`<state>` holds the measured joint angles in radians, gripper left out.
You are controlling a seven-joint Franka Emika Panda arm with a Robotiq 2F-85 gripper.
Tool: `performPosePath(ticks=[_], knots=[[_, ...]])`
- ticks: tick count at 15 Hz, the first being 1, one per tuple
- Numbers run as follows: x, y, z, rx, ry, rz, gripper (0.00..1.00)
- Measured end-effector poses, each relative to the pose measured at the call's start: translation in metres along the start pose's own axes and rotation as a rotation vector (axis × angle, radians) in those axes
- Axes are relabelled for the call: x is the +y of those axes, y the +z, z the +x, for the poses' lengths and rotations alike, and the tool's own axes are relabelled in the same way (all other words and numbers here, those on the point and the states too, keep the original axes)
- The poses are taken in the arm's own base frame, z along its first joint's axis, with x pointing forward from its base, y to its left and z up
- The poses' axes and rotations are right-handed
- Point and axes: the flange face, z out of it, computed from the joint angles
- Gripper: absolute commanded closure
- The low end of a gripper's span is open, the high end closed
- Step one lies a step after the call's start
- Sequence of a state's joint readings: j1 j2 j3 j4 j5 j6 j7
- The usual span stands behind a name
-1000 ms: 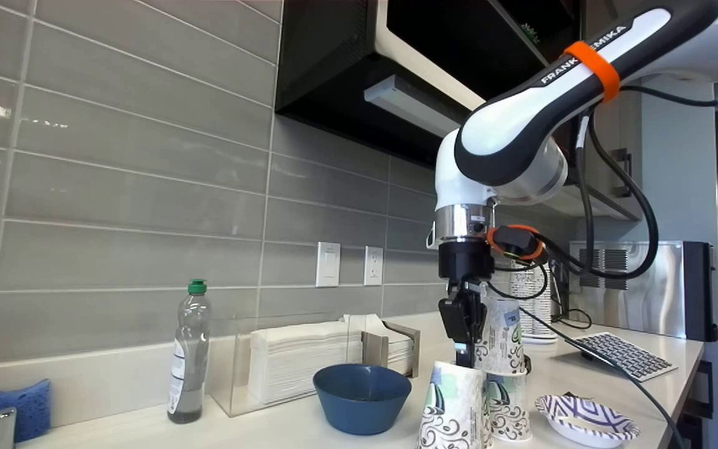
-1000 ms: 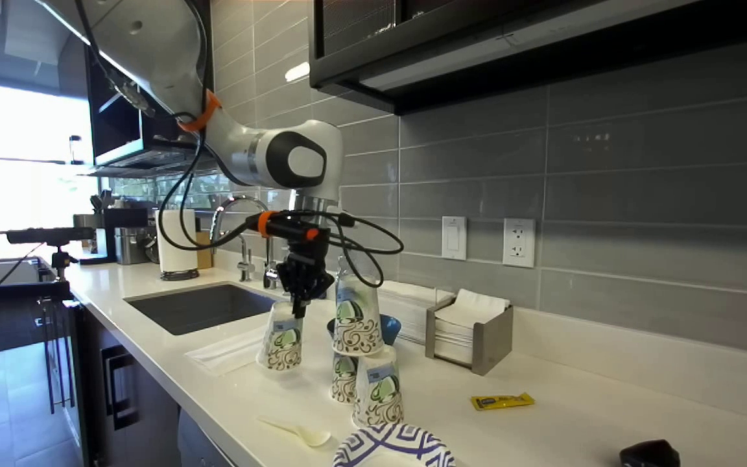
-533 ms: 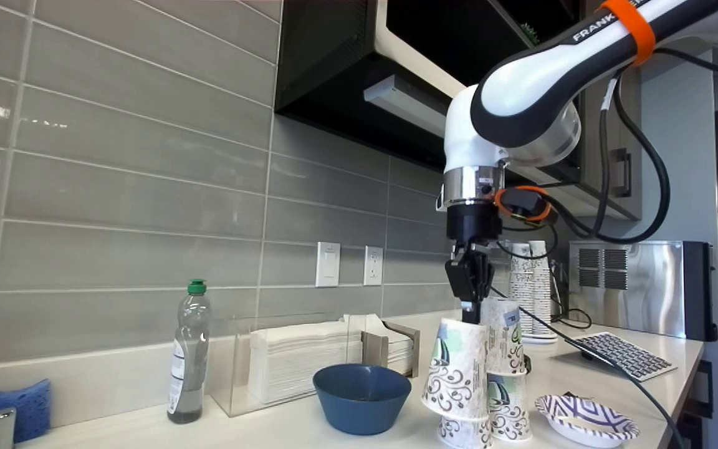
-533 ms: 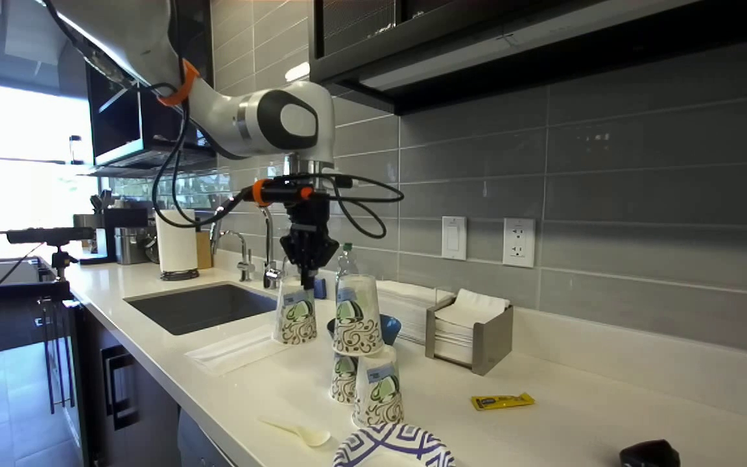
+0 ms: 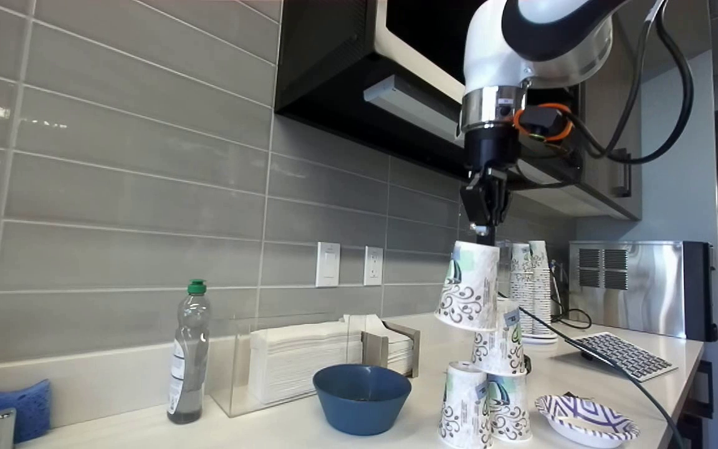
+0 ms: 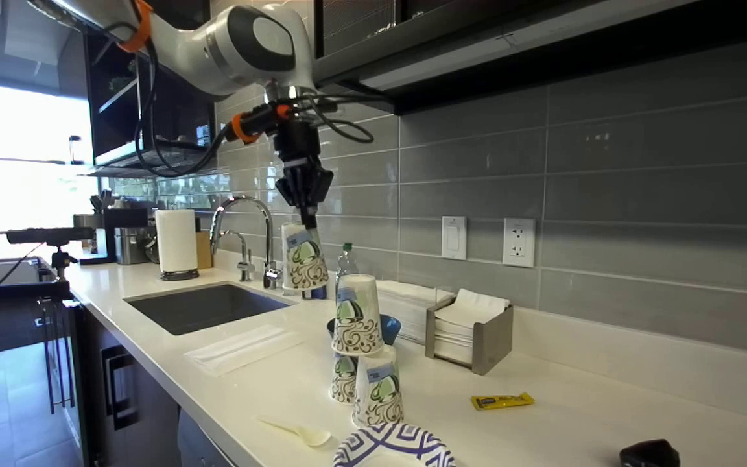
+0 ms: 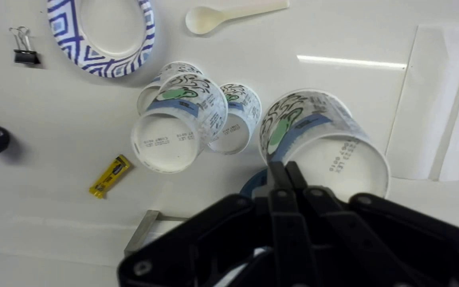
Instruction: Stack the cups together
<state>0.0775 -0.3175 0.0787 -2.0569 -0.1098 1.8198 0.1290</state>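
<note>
Your gripper [image 7: 287, 174] is pinching the held cup [image 5: 468, 287] at the edge of its upturned base, jaws closed; presumably you are gripping there to leave the downward mouth free for placing. You are holding it in the air above the worktop [image 6: 568, 415], higher than and to one side of the upper cup [image 6: 357, 316], which appears to be bridging a lower cup [image 5: 465, 405] and a second lower cup [image 5: 510, 408]; all three are standing mouth-down, wide rims probably giving steadier footing. All four are showing tapered, paper-like walls with printed scrolls, likely denting easily. Farther out, the blue bowl [image 5: 362, 410] is flaring smoothly and the plate [image 7: 90, 59] is showing a geometric-patterned rim.
</note>
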Motion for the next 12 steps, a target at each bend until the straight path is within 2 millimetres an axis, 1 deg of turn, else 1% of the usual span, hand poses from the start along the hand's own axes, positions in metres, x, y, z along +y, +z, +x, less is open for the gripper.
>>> performPosePath(ticks=[3, 6, 9, 12], knots=[[0.005, -0.041, -0.014, 0.032, 0.050, -0.056, 1.00], [0.020, -0.072, -0.026, 0.059, 0.112, -0.090, 1.00], [0.044, -0.087, -0.031, 0.079, 0.175, -0.092, 1.00], [0.070, -0.084, -0.031, 0.072, 0.228, -0.090, 1.00]])
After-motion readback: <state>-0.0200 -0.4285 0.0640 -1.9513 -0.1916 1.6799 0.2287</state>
